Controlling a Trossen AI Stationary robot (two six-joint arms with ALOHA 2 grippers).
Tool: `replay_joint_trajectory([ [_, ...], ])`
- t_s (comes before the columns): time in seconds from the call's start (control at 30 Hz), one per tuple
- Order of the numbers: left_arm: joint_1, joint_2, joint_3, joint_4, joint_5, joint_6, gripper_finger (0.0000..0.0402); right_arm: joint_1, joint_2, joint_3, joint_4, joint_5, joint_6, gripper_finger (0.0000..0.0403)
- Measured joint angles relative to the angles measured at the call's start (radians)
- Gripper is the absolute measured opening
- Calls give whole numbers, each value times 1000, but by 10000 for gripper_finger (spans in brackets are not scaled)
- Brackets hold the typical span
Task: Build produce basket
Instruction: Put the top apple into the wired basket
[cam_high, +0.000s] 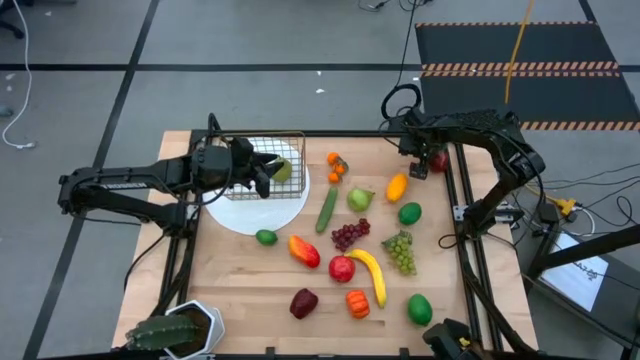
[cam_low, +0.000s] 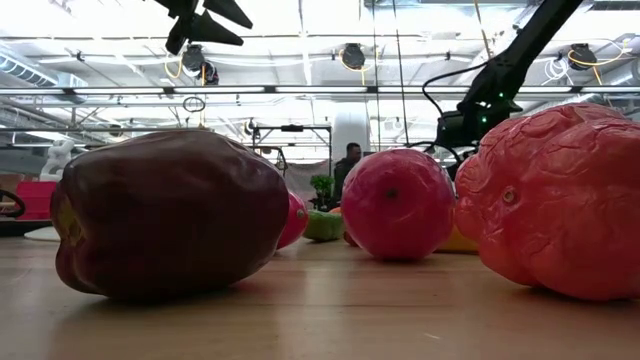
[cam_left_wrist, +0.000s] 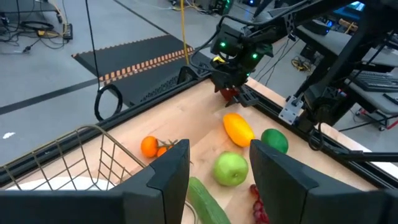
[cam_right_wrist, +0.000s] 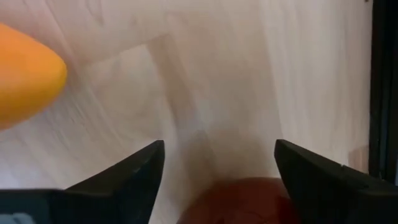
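Note:
The wire basket (cam_high: 288, 148) stands on a round white plate (cam_high: 250, 215) at the table's far left, with a green fruit (cam_high: 283, 171) inside it. My left gripper (cam_high: 266, 178) hovers open above the basket, holding nothing; in its wrist view its fingers (cam_left_wrist: 180, 174) frame a green apple and a cucumber on the table. My right gripper (cam_high: 425, 163) is low at the far right corner, open, with its fingers on either side of a dark red apple (cam_right_wrist: 239, 199), which also shows in the high view (cam_high: 438, 160). More produce lies spread over the table's middle. My right gripper points down with the red apple (cam_right_wrist: 239, 199) between its open fingers, the apple resting on the table. Whether either finger touches it I cannot tell.
Loose on the wood are a cucumber (cam_high: 327, 208), a green apple (cam_high: 360, 198), a yellow mango (cam_high: 397, 186), limes (cam_high: 409, 213), purple grapes (cam_high: 349, 234), green grapes (cam_high: 402, 252), a banana (cam_high: 370, 272) and a red apple (cam_high: 341, 268). A spiky potted plant (cam_high: 170, 330) stands at the near left corner.

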Motion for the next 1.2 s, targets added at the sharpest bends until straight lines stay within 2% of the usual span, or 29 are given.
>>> replay_joint_trajectory([
  [0.4, 0, 0, 0, 0, 0, 1, 170, 0, -1, 0, -4, -1, 32, 231],
  [0.5, 0, 0, 0, 0, 0, 0, 170, 1, -11, 4, -12, 4, 120, 227],
  [0.6, 0, 0, 0, 0, 0, 0, 170, 9, -44, 36, -49, 1, 233, 246],
  [0.77, 1, 0, 0, 0, 1, 2, 170, 51, -121, 142, -174, 19, 454, 312],
  [0.87, 1, 0, 0, 0, 1, 4, 170, 73, -148, 231, -320, 109, 681, 349],
  [0.97, 1, 0, 0, 0, 1, 4, 170, 78, -148, 292, -526, 125, 846, 376],
  [1.07, 1, 0, 0, 0, 1, 4, 170, 78, -152, 294, -626, 90, 926, 396],
  [1.2, 1, 0, 0, 0, 1, 22, 170, 77, -160, 257, -598, 75, 983, 397],
])
